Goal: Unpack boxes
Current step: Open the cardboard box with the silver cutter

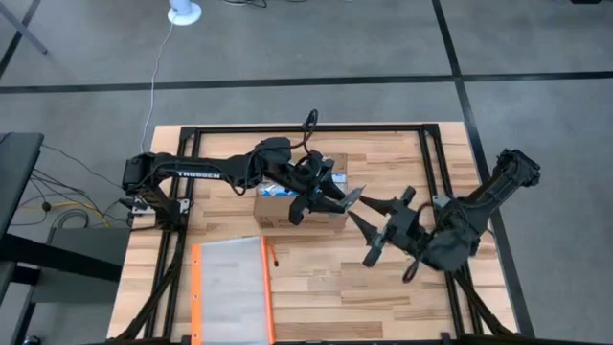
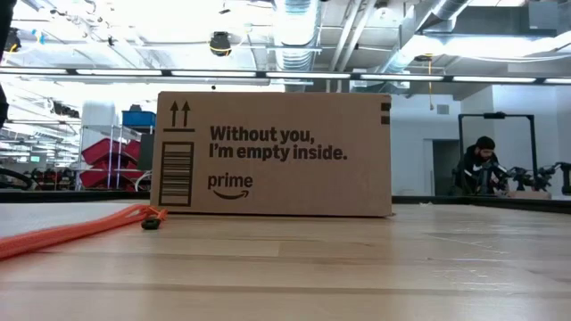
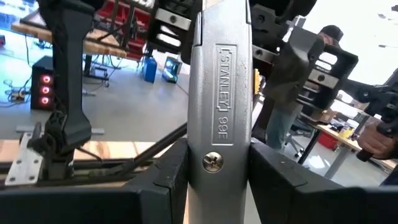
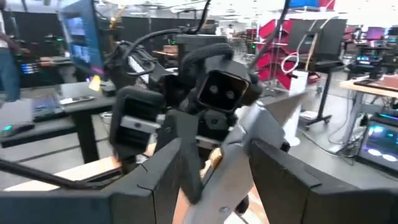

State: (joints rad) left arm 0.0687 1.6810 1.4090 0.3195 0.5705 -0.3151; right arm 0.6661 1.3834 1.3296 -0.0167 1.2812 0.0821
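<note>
Grey floor with dark seams surrounds the wooden counter [image 1: 383, 297], and I count on it one cardboard box [image 1: 287, 213], one clear pouch with orange edges [image 1: 230, 287] and one utility knife [image 3: 221, 93]. Two arms are at work.

The box stands about midway across the counter, its long printed side facing the low camera. That face carries a barcode, two arrows and black lettering. A strip of blue-and-white tape shows on its top. The left arm lies over most of the lid, so I cannot tell what is inside.

The left tool [image 1: 321, 203] hangs over the box's right end, its fingers clamped on the silver knife. The blade end pokes out past the box's right edge. The right tool [image 1: 375, 230] sits just beyond that edge, facing the box with its fingers spread wide. From its wrist camera the knife runs into the gap between them. I cannot tell whether either finger touches the knife.

The pouch lies flat on the low-camera side of the box, toward the left arm's side and apart from the box. Its orange edge runs up close to the box's lower left corner.

Bare wood stays open in front of the box beside the pouch, and behind the right tool out to the black frame rail. Beyond the counter a person [image 2: 482, 165] sits at a far bench.
</note>
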